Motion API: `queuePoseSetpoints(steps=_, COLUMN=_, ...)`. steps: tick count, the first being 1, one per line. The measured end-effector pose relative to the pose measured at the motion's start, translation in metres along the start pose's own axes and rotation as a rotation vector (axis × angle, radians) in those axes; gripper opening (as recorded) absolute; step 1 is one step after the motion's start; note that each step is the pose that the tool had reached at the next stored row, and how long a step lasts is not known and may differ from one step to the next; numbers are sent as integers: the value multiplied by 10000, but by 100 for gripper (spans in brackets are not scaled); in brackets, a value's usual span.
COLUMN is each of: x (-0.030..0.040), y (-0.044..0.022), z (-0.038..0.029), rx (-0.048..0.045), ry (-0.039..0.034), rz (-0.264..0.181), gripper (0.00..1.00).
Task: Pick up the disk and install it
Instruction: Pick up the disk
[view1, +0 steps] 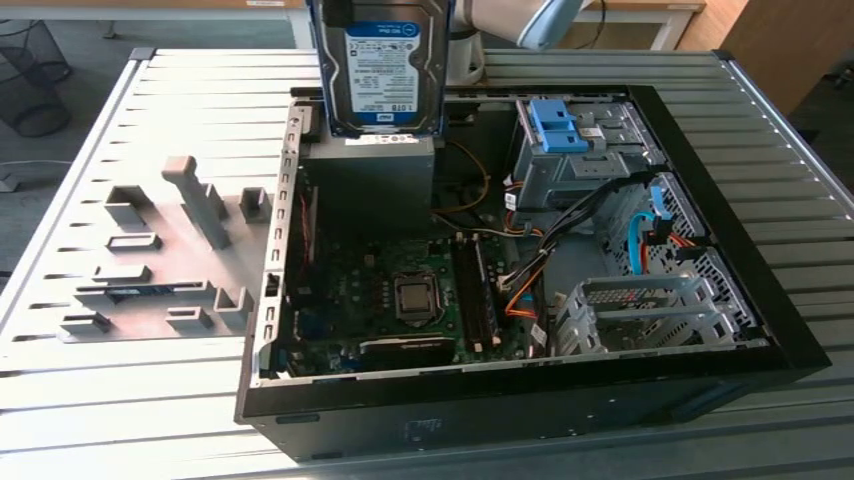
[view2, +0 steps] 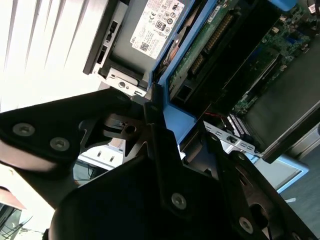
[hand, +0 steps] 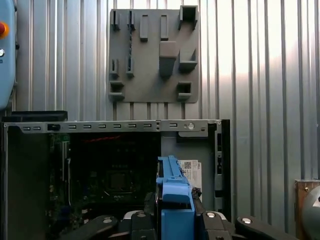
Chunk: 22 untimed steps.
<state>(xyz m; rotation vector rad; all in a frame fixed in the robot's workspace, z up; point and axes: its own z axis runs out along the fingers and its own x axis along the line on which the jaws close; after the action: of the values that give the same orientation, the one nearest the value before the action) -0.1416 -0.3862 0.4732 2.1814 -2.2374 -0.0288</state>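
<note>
The disk (view1: 380, 65), a silver drive with a white-and-blue label and blue rails, hangs upright over the back of the open computer case (view1: 787, 340), just above the grey power supply (view1: 367, 175). In both wrist views my gripper (hand: 175, 212) (view2: 162, 122) is shut on the disk's blue rail (hand: 172, 192) (view2: 182, 117). The drive's green circuit board (view2: 200, 55) faces the second wrist camera. At the case's front, on the exterior view's right, stands a drive cage (view1: 574, 160) with a blue bracket (view1: 558, 125) on top.
A grey fixture plate (view1: 160, 250) (hand: 155, 55) with raised blocks lies on the slatted metal table (view1: 200, 90) beside the case. Inside the case are the motherboard (view1: 400, 290), loose cables (view1: 527, 270) and a bare metal cage (view1: 641, 310).
</note>
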Motion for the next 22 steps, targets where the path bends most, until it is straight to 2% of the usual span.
queuePoseSetpoints(steps=5, x=140, y=-39, z=5, rx=0, ry=0, rz=0, gripper=36)
queuePoseSetpoints(steps=13, x=340, y=-138, z=17, rx=-1, ry=1, rz=0, gripper=36)
queuePoseSetpoints(steps=15, x=362, y=-204, z=22, rx=2, ry=-2, rz=0, gripper=36)
queuePoseSetpoints(steps=20, x=375, y=-420, z=33, rx=-1, ry=-15, rz=0, gripper=36)
queuePoseSetpoints(steps=22, x=380, y=-474, z=38, rx=0, ry=-24, rz=-3, gripper=36)
